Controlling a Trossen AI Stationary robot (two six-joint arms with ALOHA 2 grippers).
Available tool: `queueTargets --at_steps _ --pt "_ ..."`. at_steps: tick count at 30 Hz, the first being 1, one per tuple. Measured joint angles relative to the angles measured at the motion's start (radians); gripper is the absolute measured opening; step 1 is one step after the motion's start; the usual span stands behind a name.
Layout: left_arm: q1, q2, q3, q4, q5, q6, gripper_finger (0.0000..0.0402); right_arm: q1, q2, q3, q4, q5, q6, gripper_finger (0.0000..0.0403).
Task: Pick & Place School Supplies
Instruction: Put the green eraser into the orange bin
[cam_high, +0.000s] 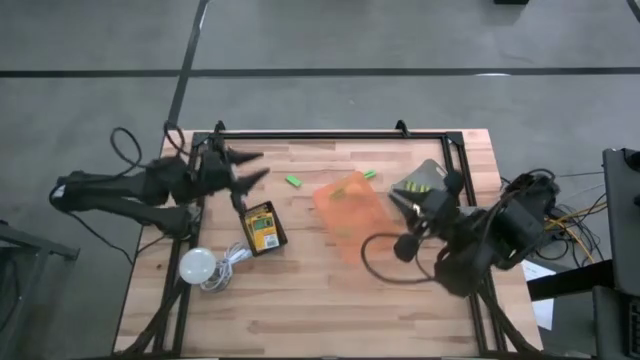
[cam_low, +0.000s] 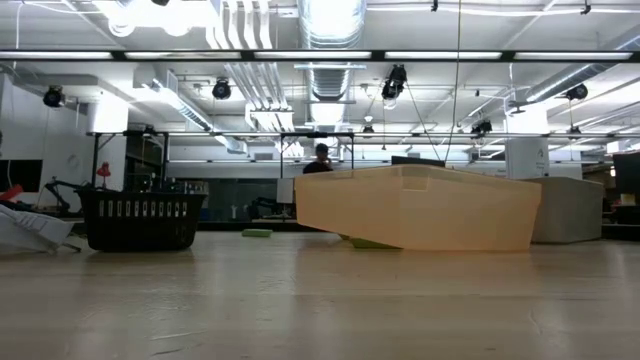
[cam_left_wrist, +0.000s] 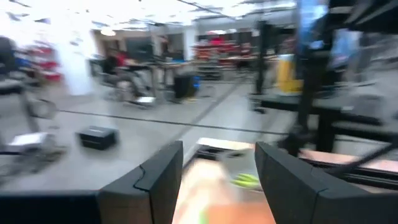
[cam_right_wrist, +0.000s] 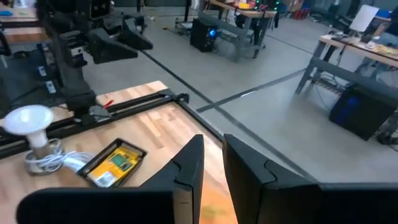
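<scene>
While our left gripper (cam_high: 252, 167) hung half open and empty beside the tray (cam_high: 352, 205), a green block (cam_high: 294, 181) lay between them, a crayon box (cam_high: 263, 228) nearby. Our right gripper (cam_high: 400, 203), nearly closed, held nothing by the tray's other side.

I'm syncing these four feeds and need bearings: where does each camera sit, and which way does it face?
High: overhead, straight down; both arms, left gripper open, crayon box, orange tray.
Low: table height, level across; orange tray, no arm.
Left wrist: past its open fingers toward a green block.
Right wrist: past near-shut fingers across the table; crayon box, bulb, also seen from overhead.
</scene>
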Motion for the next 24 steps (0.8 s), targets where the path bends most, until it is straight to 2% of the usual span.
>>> queueTargets --at_steps 3,7,10,13,18,24 --pt "0.117 0.014 0.069 -0.079 0.045 0.050 0.0206 -0.017 -0.028 0.000 0.000 0.003 -0.026 0.0057" --pt "0.288 0.049 0.140 -0.222 0.222 0.109 0.0206 -0.044 -0.058 0.000 0.000 0.007 -0.031 0.0057" --pt "0.406 0.091 0.165 -0.284 0.361 0.160 0.0206 -0.067 -0.075 0.000 0.000 0.055 -0.035 0.0057" --pt "0.497 0.137 0.168 -0.310 0.423 0.240 0.0206 -0.095 -0.081 0.000 0.000 0.081 -0.067 0.0057" --pt "0.579 0.208 0.168 -0.350 0.434 0.387 0.0206 -0.150 -0.085 0.000 0.000 0.081 -0.103 0.0057" --pt "0.594 0.320 0.168 -0.411 0.523 0.410 0.0206 -0.208 -0.088 0.000 0.000 0.073 -0.175 0.0057"
